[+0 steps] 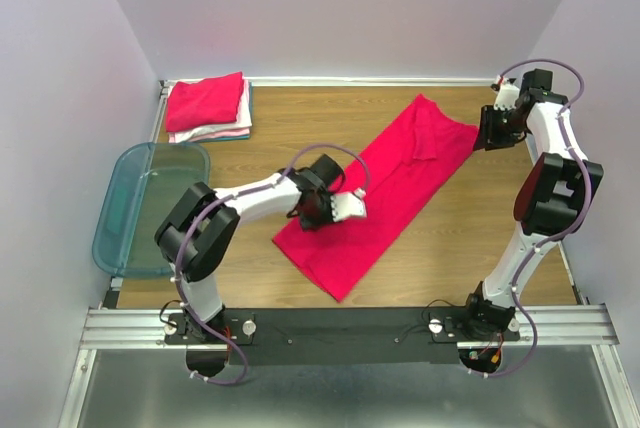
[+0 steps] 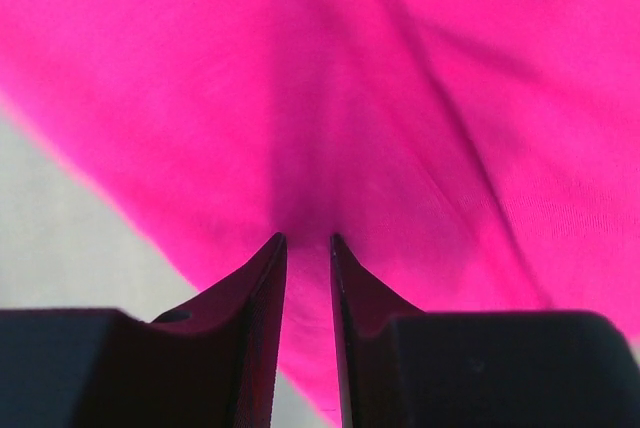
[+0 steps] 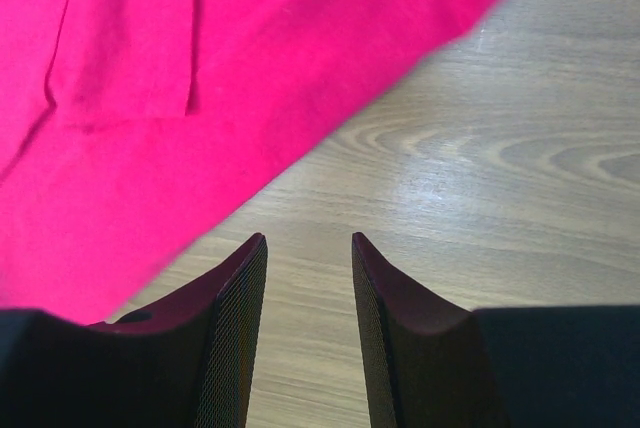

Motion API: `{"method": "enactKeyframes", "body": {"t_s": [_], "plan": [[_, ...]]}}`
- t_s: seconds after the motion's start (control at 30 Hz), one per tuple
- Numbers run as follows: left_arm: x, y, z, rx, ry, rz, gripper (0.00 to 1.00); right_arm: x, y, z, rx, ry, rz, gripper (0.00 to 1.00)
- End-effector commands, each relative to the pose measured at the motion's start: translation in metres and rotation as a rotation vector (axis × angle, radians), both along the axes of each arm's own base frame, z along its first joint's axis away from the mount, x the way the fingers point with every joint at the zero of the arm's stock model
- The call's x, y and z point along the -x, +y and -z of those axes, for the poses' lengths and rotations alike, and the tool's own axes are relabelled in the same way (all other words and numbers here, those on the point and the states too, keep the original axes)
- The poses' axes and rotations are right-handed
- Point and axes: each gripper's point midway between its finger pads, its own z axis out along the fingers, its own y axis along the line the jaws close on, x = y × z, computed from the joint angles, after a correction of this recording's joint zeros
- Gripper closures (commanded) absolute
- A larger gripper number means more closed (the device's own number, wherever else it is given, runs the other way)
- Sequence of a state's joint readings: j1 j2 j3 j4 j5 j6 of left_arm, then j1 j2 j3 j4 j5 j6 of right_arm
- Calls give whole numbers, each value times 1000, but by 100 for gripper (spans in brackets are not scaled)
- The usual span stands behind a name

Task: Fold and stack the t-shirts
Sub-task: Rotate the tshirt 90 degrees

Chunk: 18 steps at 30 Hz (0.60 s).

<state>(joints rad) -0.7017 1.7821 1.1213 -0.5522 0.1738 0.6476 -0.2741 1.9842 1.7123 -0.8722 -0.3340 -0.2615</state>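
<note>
A red-pink t-shirt [image 1: 390, 183] lies spread diagonally on the wooden table, folded lengthwise into a long strip. My left gripper [image 1: 345, 208] is at the strip's left long edge. In the left wrist view the jaws [image 2: 305, 240] stand close together, over the cloth [image 2: 400, 98] with nothing pinched, and creases run across the cloth above and right of the tips. My right gripper [image 1: 487, 130] is open and empty beside the shirt's far right corner. In the right wrist view it [image 3: 308, 238] hangs over bare wood with the shirt [image 3: 200, 78] just to its left. A stack of folded t-shirts [image 1: 208, 106], red-pink on top, sits at the back left.
A translucent teal plastic bin [image 1: 150, 208] stands at the table's left edge, beside my left arm. Grey walls close in the back and both sides. Bare wood [image 1: 480, 238] shows to the right of the shirt.
</note>
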Motion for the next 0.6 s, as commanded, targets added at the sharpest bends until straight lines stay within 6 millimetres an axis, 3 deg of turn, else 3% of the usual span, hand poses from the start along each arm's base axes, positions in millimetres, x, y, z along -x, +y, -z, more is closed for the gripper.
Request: {"method": "enactKeyframes", "body": {"t_s": [0.0, 0.07, 0.17, 0.2, 0.33, 0.43, 0.47, 0.57], "plan": [[68, -25, -27, 50, 171, 171, 64, 5, 10, -6, -34, 0, -18, 53], [62, -34, -45, 79, 162, 181, 63, 3, 14, -5, -62, 3, -22, 56], [25, -59, -87, 177, 87, 151, 63, -3, 26, 4, -75, 18, -45, 64], [22, -56, -83, 176, 104, 134, 63, -4, 29, 4, -75, 16, -48, 66], [-18, -72, -107, 281, 84, 56, 63, -21, 36, 26, -45, 38, -53, 74], [-45, -69, -121, 355, 74, -34, 63, -30, 40, 45, -12, 66, -50, 77], [-52, -66, -123, 369, 63, -56, 62, -38, 38, 44, 9, 53, -40, 79], [-78, -49, -134, 413, 1, -154, 61, -50, 39, 55, 54, 58, -33, 81]]}}
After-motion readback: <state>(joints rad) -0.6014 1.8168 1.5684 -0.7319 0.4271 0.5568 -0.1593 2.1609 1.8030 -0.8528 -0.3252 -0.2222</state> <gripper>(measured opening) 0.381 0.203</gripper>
